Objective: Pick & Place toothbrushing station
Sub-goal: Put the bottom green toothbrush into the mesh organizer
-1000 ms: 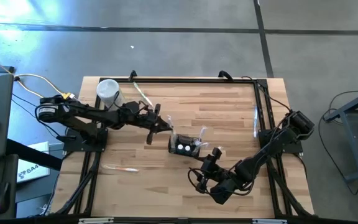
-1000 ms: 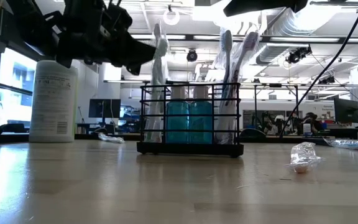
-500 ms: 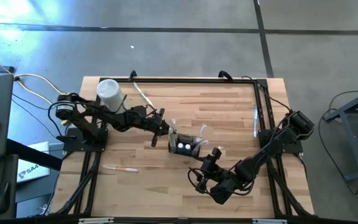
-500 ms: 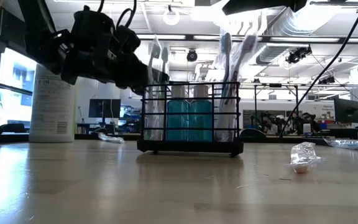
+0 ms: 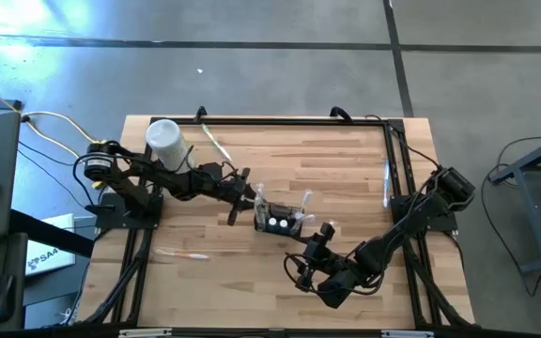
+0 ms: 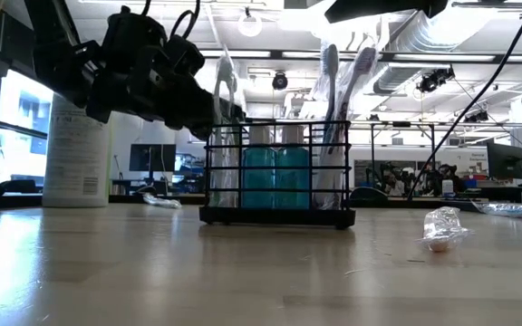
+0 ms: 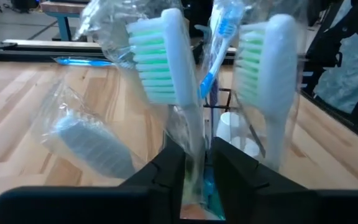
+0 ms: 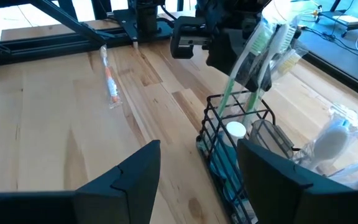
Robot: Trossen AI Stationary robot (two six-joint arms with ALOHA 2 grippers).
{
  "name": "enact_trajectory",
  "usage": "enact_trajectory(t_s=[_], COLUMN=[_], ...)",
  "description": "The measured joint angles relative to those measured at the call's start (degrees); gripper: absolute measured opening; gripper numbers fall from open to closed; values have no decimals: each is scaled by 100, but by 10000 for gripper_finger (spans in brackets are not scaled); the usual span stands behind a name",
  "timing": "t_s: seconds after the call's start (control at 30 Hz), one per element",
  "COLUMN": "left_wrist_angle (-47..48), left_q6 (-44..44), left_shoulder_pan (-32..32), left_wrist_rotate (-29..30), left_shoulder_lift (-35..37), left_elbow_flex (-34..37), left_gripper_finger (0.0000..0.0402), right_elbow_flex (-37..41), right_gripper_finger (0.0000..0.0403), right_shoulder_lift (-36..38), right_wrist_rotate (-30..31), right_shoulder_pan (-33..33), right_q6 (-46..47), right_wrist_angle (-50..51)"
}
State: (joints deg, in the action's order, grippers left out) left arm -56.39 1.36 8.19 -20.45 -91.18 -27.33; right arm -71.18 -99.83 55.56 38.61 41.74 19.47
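Releasing toothbrush (image 7: 178, 99): left end effector (image 7: 194, 165)

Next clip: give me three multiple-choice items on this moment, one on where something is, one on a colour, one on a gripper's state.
1. Where is the left gripper?
A. at the wire rack's left end, on a wrapped toothbrush
B. over the white container
C. off the table

2. What colour are that toothbrush's bristles?
A. red
B. green
C. black

3. How are the right gripper's fingers?
A. shut on the rack
B. holding a toothbrush
C. open, empty

Answers: 1 A, the high view shows it at the rack. 2 B, the left wrist view shows green bristles. 3 C, the right wrist view shows a wide gap with nothing held between the fingers.
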Motion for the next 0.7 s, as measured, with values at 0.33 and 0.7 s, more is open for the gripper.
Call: enact_trajectory(t_s=[0.33,0.7], left_wrist_angle=[-50,-111], left_q6=[58,340], left_shoulder_pan=[0,-86], left_wrist_rotate=[-7,-4], left_shoulder_lift=[0,0], left_elbow_flex=[0,0], left_gripper_finger=[108,195], right_elbow_flex=[0,0], right_gripper_finger=[203,203], right_shoulder_lift=[0,-2], right_wrist_rotate=[-21,-21], right_shoulder_pan=[0,0], right_q6=[0,-2], right_wrist_angle=[2,9])
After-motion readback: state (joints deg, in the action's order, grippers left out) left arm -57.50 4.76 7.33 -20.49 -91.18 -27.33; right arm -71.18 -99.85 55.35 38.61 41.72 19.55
